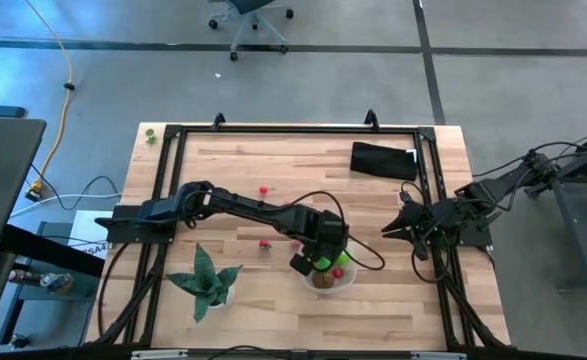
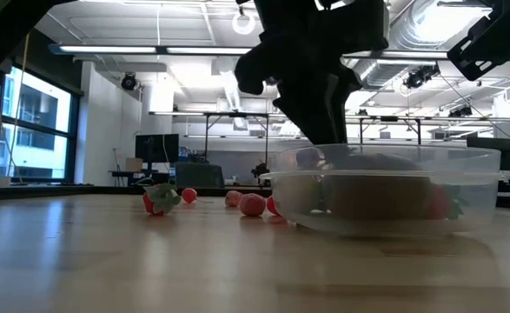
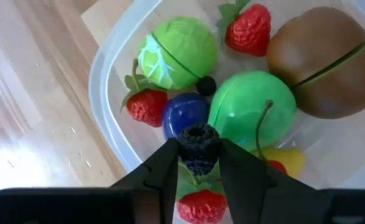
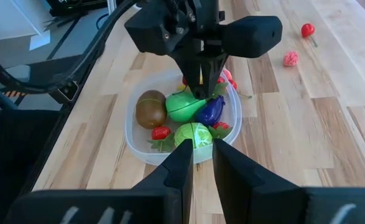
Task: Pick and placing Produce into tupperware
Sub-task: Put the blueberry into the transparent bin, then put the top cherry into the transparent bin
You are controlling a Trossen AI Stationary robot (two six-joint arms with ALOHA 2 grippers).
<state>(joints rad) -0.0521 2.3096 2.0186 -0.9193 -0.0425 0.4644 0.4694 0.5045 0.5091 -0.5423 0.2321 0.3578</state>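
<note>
left gripper: over tupperware, fingers pinching a blackberry
tupperware: holds strawberries, green apple, cabbage, kiwi
right gripper: waiting beside tupperware, fingers nearly together, empty

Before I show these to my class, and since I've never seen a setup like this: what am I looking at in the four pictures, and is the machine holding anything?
These are two dark robot arms at a wooden table, sorting toy produce into a clear round container. One picture looks straight down, one looks level across the tabletop, and two come from cameras on the wrists.

The left gripper hangs over the container, shut on a small blackberry. Inside lie a brown kiwi, a green apple, a cabbage, strawberries and a purple piece. The right gripper waits at the table's right edge, holding nothing.

Also on the table: small red and pink pieces, a spiky potted plant and a black pouch.
</note>
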